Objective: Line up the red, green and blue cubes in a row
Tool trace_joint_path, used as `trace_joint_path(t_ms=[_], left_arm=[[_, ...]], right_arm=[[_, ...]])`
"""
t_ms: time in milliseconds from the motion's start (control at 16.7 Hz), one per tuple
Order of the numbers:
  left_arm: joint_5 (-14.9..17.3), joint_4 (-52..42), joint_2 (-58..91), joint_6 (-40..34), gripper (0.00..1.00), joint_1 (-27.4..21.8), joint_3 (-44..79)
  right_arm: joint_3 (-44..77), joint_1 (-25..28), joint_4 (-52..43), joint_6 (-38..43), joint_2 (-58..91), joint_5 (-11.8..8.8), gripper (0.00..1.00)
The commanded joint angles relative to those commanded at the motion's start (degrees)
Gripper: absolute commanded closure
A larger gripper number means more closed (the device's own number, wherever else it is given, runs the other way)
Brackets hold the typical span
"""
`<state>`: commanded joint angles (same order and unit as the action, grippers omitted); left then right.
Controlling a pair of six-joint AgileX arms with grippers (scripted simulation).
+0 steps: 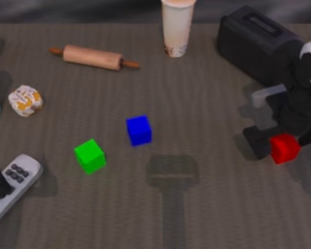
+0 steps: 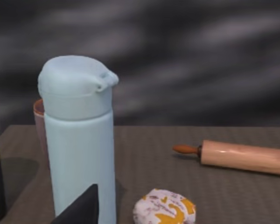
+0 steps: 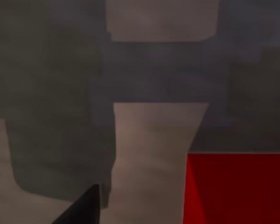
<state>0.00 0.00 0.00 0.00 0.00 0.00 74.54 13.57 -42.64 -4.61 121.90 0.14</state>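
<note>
Rightward, the right end effector [image 1: 280,148] is beside the red cube [image 1: 285,148] on the bench [image 1: 207,207]; green cube [image 1: 90,155] and blue cube [image 1: 139,130] lie near centre. Left end effector parked at left edge, state indeterminate.

Surface [image 1: 207,218]: dull grey-brown, fine woven ribbing. Red cube [image 1: 285,148]: bright plain red, fills a corner of the right wrist view. Green cube [image 1: 90,155]: bright plain green. Blue cube [image 1: 139,130]: deep plain blue. Right claw [image 1: 272,145]: black, arm above it black with white casing. Rolling pin [image 1: 92,57]: pale tan wood, darker orange-brown handles. Paper cup [image 1: 177,26]: off-white, small reddish print near base. Box [image 1: 259,44] at back right: matte black. Bread roll [image 1: 25,100]: cream with orange and brown patches. Bottle [image 2: 79,140]: pale blue all over. Remote [image 1: 10,187]: light grey, dark buttons.
</note>
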Motion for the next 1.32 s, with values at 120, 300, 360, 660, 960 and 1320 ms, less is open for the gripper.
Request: trace_joint_path(t_ms=[120,300,360,660,960,1320], left_arm=[[0.0,0.0,0.0,0.0,0.00,0.0,0.0],[0.0,0.0,0.0,0.0,0.00,0.0,0.0],[0.0,0.0,0.0,0.0,0.00,0.0,0.0],[0.0,0.0,0.0,0.0,0.00,0.0,0.0],[0.0,0.0,0.0,0.0,0.00,0.0,0.0],[0.0,0.0,0.0,0.0,0.00,0.0,0.0]], right_arm=[[0.0,0.0,0.0,0.0,0.0,0.0,0.00],[0.0,0.0,0.0,0.0,0.0,0.0,0.23],[0.0,0.0,0.0,0.0,0.0,0.0,0.30],[0.0,0.0,0.0,0.0,0.0,0.0,0.68],[0.0,0.0,0.0,0.0,0.0,0.0,1.00],[0.0,0.0,0.0,0.0,0.0,0.0,1.00]])
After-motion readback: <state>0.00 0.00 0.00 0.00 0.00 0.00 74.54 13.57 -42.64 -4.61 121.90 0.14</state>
